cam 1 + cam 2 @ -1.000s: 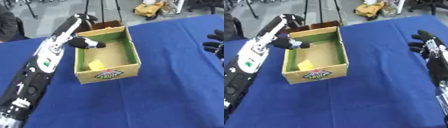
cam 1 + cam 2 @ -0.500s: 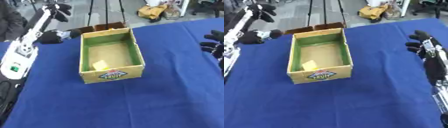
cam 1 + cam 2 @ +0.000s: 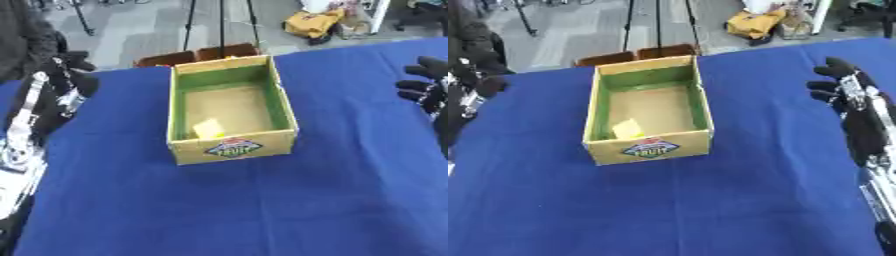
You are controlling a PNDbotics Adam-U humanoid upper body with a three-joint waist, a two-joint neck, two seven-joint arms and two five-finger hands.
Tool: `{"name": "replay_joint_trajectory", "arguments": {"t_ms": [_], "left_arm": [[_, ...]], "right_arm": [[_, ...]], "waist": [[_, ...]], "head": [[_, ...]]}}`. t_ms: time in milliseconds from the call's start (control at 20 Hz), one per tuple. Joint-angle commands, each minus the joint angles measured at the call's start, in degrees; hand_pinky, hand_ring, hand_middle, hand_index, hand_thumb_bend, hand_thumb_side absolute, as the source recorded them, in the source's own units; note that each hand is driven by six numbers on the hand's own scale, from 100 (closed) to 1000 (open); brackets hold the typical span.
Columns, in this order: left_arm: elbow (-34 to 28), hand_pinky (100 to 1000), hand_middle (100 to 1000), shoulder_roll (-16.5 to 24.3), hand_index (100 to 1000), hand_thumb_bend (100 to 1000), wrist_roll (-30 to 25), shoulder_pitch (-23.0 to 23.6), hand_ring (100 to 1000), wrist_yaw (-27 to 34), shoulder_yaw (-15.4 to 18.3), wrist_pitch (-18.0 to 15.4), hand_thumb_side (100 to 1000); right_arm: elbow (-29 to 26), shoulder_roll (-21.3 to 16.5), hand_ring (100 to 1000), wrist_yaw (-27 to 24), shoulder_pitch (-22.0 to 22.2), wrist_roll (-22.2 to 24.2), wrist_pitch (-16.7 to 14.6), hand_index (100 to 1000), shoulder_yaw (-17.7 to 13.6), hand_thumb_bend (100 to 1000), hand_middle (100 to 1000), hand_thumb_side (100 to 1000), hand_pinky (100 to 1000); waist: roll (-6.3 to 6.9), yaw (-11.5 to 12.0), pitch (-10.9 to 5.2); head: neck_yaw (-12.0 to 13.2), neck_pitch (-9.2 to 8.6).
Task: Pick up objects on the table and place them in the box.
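Blue-covered counter (image 3: 262,210) with grey floor behind it. Box (image 3: 229,114) sits open-topped between the two hands, a pale yellow object (image 3: 208,128) inside near its front wall. Left hand (image 3: 72,80) at the left edge, fingers curled, empty; right hand (image 3: 842,85) at the right edge, fingers relaxed, well apart from the box.

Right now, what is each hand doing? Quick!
Left hand: partly open, holding nothing.
Right hand: open, holding nothing.
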Motion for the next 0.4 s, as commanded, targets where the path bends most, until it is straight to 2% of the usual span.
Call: {"name": "replay_joint_trajectory", "arguments": {"t_ms": [50, 400], "left_arm": [[-3.0, 644, 640, 0.1, 814, 775, 1.6, 0.5, 602, 2.2, 1.0, -0.1, 700], [-3.2, 633, 633, -1.8, 810, 754, 3.2, 2.9, 596, 3.4, 1.0, 0.7, 733]], "right_arm": [[-0.9, -1.2, 766, -0.3, -0.6, -0.2, 0.0, 903, -0.7, 155, 795, 803, 808], [-0.9, -1.1, 766, -0.2, -0.6, -0.2, 0.1, 903, -0.6, 149, 794, 804, 808]], "waist": [[-0.14, 0.1, -0.73], [-0.29, 0.5, -0.64]], "head": [[0.5, 0.21], [1.2, 1.36]]}}
